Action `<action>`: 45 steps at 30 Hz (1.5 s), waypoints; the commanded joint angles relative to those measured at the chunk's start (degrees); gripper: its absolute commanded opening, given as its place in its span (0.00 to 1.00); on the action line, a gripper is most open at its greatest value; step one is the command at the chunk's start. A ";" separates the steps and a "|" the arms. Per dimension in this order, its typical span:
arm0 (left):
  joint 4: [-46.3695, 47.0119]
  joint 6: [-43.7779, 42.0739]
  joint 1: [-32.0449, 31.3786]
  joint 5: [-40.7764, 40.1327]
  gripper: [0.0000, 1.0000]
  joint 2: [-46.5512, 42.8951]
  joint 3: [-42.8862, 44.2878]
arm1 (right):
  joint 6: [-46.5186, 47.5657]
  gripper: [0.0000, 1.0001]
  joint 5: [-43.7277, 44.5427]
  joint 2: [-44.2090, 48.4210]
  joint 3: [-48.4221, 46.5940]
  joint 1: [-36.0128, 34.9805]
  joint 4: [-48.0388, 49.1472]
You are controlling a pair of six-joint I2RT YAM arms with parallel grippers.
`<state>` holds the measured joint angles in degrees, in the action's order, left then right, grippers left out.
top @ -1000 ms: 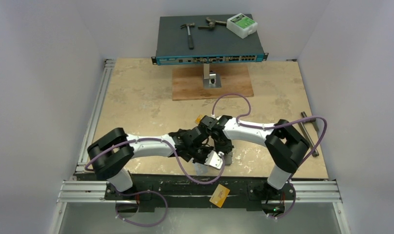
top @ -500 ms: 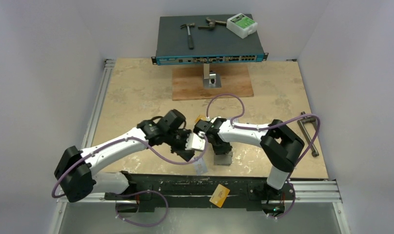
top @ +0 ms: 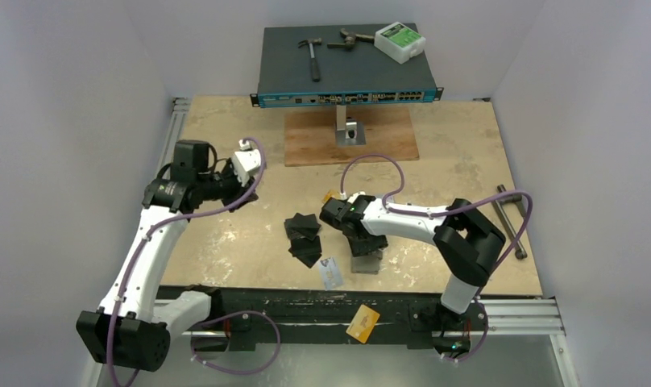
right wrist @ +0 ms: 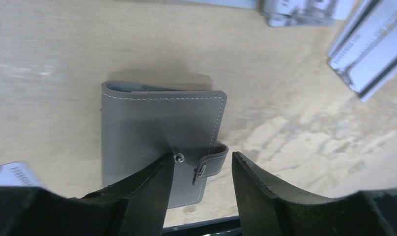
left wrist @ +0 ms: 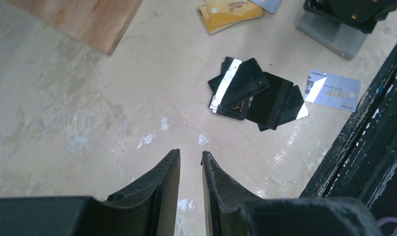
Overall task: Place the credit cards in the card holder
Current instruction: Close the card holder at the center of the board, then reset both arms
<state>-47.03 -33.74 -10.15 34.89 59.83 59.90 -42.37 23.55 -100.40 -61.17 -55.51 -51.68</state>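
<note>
Top view, left end effector: it hung over the left rear part of the desk, well apart from every card.
Top view, right end effector: it stood directly over the card holder, which lay near the front edge of the desk.
Top view, credit cards: a silver card lay just beside the holder and orange cards behind the right wrist. One orange card was off the desk on the front rail, and a black pile lay between the arms.
Left wrist view, left end effector: the fingers were almost pressed together with nothing between them, aimed toward the black pile and the silver card.
Right wrist view, card holder: it was folded shut, but its strap seemed unfastened from the snap button.
Right wrist view, right end effector: the fingers were spread on both sides of the strap and pinched nothing. Whether they touched the holder could not be told.
Step in hand: probably the opening of the holder, since no card was seen inside it.
Next move: it would call for a grip on the strap or the flap edge to fold it open, while the left arm fetches a card.
</note>
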 commanded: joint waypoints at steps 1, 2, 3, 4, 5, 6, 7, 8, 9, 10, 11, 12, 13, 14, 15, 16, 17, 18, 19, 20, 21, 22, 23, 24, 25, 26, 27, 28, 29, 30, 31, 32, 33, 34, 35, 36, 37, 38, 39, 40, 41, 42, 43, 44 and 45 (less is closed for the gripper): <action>-6.02 3.26 4.51 0.66 0.23 2.90 5.79 | -4.34 0.53 -11.06 -0.70 -2.94 -1.62 19.92; -6.49 3.96 5.04 0.50 0.23 3.43 6.06 | -3.58 0.58 -11.65 0.96 -4.06 -1.62 19.27; -6.65 4.66 5.58 0.66 0.24 3.64 6.11 | -2.84 0.66 -11.64 2.84 -5.15 -1.62 18.82; -6.55 5.59 5.99 0.77 0.26 3.83 5.80 | -1.99 0.85 -11.33 4.76 -6.22 -1.50 18.33; -6.36 6.29 6.28 0.79 0.27 3.76 5.45 | -0.96 0.97 -11.10 6.40 -7.48 -1.22 17.62; -5.82 7.17 6.61 0.72 0.29 3.59 4.89 | 0.48 0.99 -10.85 8.81 -8.72 -0.74 16.67; -4.93 8.04 7.01 0.42 0.31 3.30 4.29 | 2.09 0.99 -10.27 11.01 -9.72 0.03 16.34; -3.82 9.01 7.47 0.03 0.34 2.92 3.51 | 3.56 0.99 -9.33 13.43 -10.36 1.00 16.26; -2.39 9.85 8.17 -0.26 0.36 2.50 2.72 | 5.08 0.99 -8.66 16.22 -10.51 2.48 16.45; -0.80 10.77 9.09 -0.48 0.38 2.32 2.01 | 7.25 0.99 -9.10 18.97 -10.13 4.94 17.24; 0.68 11.94 9.92 -0.52 0.43 2.27 1.32 | 8.62 0.99 -9.96 21.59 -9.21 7.83 18.37; 2.12 13.25 10.96 -0.56 0.56 2.54 0.84 | 10.26 0.99 -10.41 24.10 -8.36 11.27 19.49; 3.45 14.54 12.42 -0.31 0.59 3.06 0.42 | 11.66 0.99 -10.46 25.88 -7.41 14.71 20.39; 4.50 15.46 13.52 -0.16 0.61 3.73 0.33 | 13.03 0.99 -10.41 27.34 -6.80 18.04 20.96; 5.43 16.28 14.41 0.09 0.62 4.57 0.19 | 13.83 0.99 -9.79 28.18 -6.23 21.76 21.56; 6.94 17.12 15.11 0.20 0.63 5.40 -0.09 | 14.23 0.99 -7.93 28.84 -5.25 24.81 22.43; 8.61 18.12 15.68 -0.12 0.64 6.19 -0.67 | 14.62 0.99 -5.89 29.43 -3.63 27.55 24.08; 9.90 19.12 16.20 -0.20 0.64 7.01 -0.99 | 15.50 0.99 -4.67 30.04 -1.36 30.06 27.17; 11.19 19.67 16.53 0.16 0.64 8.06 -1.46 | 17.69 0.99 -3.52 30.86 2.19 32.07 31.31; 12.88 20.38 16.90 0.48 0.65 8.68 -2.28 | 20.68 0.99 -1.88 31.81 6.07 33.60 37.59; 15.27 21.31 17.18 0.33 0.65 9.05 -3.49 | 23.22 0.99 1.44 32.79 10.54 34.27 43.87; 18.40 22.17 17.40 0.02 0.66 9.26 -5.11 | 25.18 0.99 4.28 33.62 14.18 35.02 49.57; 21.85 22.71 17.62 -0.38 0.66 9.39 -6.83 | 26.42 0.99 5.56 34.02 17.28 36.41 54.53; 25.88 23.45 17.79 -0.86 0.67 9.43 -8.84 | 27.83 0.99 5.55 34.01 19.22 37.84 57.75; 29.88 24.03 18.00 -1.25 0.67 9.55 -10.74 | 29.27 0.99 6.41 33.52 20.82 38.94 60.96; 35.32 24.59 18.21 -1.18 0.68 9.75 -12.73 | 30.26 0.99 8.41 32.74 22.33 39.90 63.79; 39.47 25.29 18.38 -1.25 0.68 9.96 -14.54 | 30.47 0.99 9.34 31.81 23.34 41.34 65.82; 43.50 26.19 18.43 -1.33 0.69 10.32 -16.33 | 30.65 0.99 9.44 31.08 24.36 42.83 68.80; 48.88 27.22 18.60 -1.35 0.70 10.74 -18.46 | 31.36 0.99 10.08 30.52 25.87 43.53 72.20; 54.07 28.13 18.62 -1.43 0.71 11.34 -20.52 | 32.31 0.99 11.04 30.03 27.56 43.97 75.81; 58.66 28.98 18.65 -1.71 0.72 12.08 -22.45 | 32.99 0.99 11.23 29.43 29.48 44.48 80.03; 63.70 29.93 18.65 -2.18 0.73 13.24 -24.28 | 33.28 0.99 10.84 28.77 31.31 45.02 83.91; 67.75 30.59 18.67 -2.42 0.73 14.47 -26.31 | 33.53 0.99 10.55 27.93 33.54 45.53 88.01; 71.85 30.81 18.68 -2.33 0.75 15.80 -27.35 | 33.77 0.99 9.92 27.10 34.71 46.00 91.76; 74.31 31.91 18.79 -1.74 0.77 17.03 -28.04 | 34.08 0.99 9.14 26.45 37.02 46.43 95.84; 73.43 31.40 18.97 -1.71 0.78 17.46 -27.15 | 34.48 0.99 8.21 25.92 38.70 46.86 99.88; 76.03 32.11 19.07 -1.48 0.79 18.23 -27.89 | 34.99 0.99 7.45 25.30 40.15 47.20 103.20; 79.12 32.75 19.28 -0.78 0.79 19.16 -28.70 | 35.57 0.99 6.67 24.62 41.10 47.49 106.32; 80.51 33.04 19.49 -0.25 0.80 19.40 -29.24 | 36.19 0.99 6.08 23.96 41.45 47.70 108.47; 79.69 32.65 19.55 -0.13 0.80 18.84 -29.57 | 36.40 0.99 5.47 23.66 41.63 47.78 109.48; 80.79 32.66 19.56 -0.03 0.81 18.51 -30.40 | 36.05 0.99 4.45 23.21 41.99 48.12 111.76; 83.25 32.92 19.49 0.04 0.81 18.34 -31.54 | 35.18 0.99 3.22 22.47 42.13 48.75 112.90; 84.23 32.80 19.54 0.00 0.81 17.81 -32.27 | 34.78 0.99 2.01 21.01 42.55 49.14 114.67; 85.14 32.45 19.55 -0.16 0.81 17.20 -33.46 | 34.53 0.99 1.80 19.20 43.49 49.32 118.62; 87.50 32.08 19.56 -0.70 0.81 16.58 -35.43 | 35.79 0.99 0.82 17.16 44.39 49.33 123.34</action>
<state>28.16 -2.11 8.95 32.93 79.05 28.58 -8.34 28.03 -79.22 -18.72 -6.98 51.81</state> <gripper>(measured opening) 0.806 0.987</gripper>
